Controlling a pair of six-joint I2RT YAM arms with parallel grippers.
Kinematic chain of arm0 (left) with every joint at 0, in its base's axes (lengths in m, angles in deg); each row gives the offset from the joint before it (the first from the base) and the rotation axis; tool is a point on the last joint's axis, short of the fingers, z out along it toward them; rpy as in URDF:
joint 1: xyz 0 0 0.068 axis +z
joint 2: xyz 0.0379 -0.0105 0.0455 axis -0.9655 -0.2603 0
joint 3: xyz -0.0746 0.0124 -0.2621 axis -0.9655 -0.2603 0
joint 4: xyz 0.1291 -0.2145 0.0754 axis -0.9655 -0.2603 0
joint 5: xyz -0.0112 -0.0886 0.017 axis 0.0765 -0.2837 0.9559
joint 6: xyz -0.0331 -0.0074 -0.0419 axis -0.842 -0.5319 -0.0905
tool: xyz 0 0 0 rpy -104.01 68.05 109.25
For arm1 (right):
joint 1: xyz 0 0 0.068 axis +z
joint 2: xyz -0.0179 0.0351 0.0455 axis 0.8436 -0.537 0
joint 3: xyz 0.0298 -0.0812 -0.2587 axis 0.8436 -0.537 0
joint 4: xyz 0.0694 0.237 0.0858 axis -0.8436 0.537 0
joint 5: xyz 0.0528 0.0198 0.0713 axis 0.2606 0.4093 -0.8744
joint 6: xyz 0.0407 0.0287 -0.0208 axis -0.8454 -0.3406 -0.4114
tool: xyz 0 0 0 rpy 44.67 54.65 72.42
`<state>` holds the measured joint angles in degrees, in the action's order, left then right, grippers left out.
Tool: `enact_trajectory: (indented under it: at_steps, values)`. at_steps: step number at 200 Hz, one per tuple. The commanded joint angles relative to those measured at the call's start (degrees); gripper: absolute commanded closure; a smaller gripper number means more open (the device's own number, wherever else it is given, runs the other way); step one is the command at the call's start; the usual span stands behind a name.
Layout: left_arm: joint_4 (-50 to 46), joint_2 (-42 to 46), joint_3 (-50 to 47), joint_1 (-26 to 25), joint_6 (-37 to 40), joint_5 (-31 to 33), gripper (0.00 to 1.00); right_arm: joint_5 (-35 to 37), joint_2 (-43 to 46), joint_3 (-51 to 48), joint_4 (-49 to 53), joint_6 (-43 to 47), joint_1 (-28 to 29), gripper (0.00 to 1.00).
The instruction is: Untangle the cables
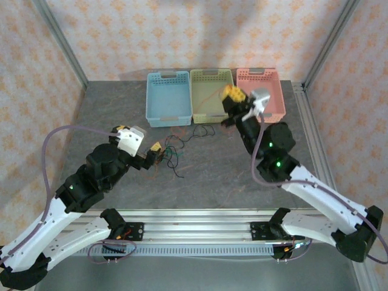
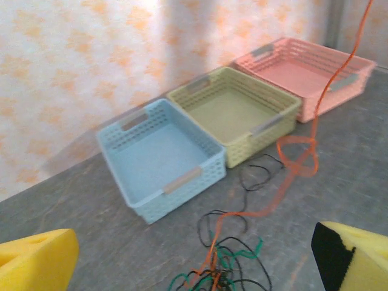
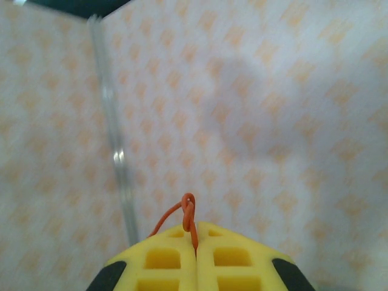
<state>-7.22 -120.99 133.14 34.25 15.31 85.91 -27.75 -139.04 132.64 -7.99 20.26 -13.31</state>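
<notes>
A tangle of thin black, green and red-orange cables lies on the grey table in front of the baskets. My left gripper hovers just left of it, open, its yellow fingers spread wide either side of the knot and holding nothing. The red-orange cable rises out of the knot, up and to the right. My right gripper is raised over the green basket, shut on that cable's looped end, which sticks out between the pressed-together fingertips. A black loop lies by the green basket.
Three baskets stand in a row at the back: blue, green and pink. Metal frame posts and papered walls close in the table. A thick lavender arm cable arcs at the left.
</notes>
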Motion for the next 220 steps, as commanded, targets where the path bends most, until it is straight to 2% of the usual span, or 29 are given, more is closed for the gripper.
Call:
enact_trajectory:
  at_steps: [1,33,58,85,132,220]
  values:
    - [1.7,1.2,0.8,1.0,-2.5,8.4,0.0,-0.3,-5.3,9.8,-1.2,-5.1,-3.9,1.0]
    - [2.2,1.1,0.1,1.8,-2.8,10.9,0.0,-2.6,-15.1,25.6,2.7,-6.9,-7.3,1.0]
    - [2.0,0.1,0.2,2.6,-3.0,8.8,0.0,-3.9,-22.9,35.6,8.0,-9.6,-10.5,1.0]
    - [1.5,-1.1,0.3,3.0,-2.9,8.0,0.0,-2.8,-29.6,38.6,6.5,-10.6,-13.3,1.0]
    - [0.1,-2.4,1.0,3.1,-3.4,7.7,0.0,-3.0,-41.1,44.5,6.3,-17.9,-17.9,1.0]
    - [-0.2,-2.4,1.1,3.2,-3.1,7.7,0.0,-0.6,-56.9,47.4,2.7,-20.8,-18.5,1.0]
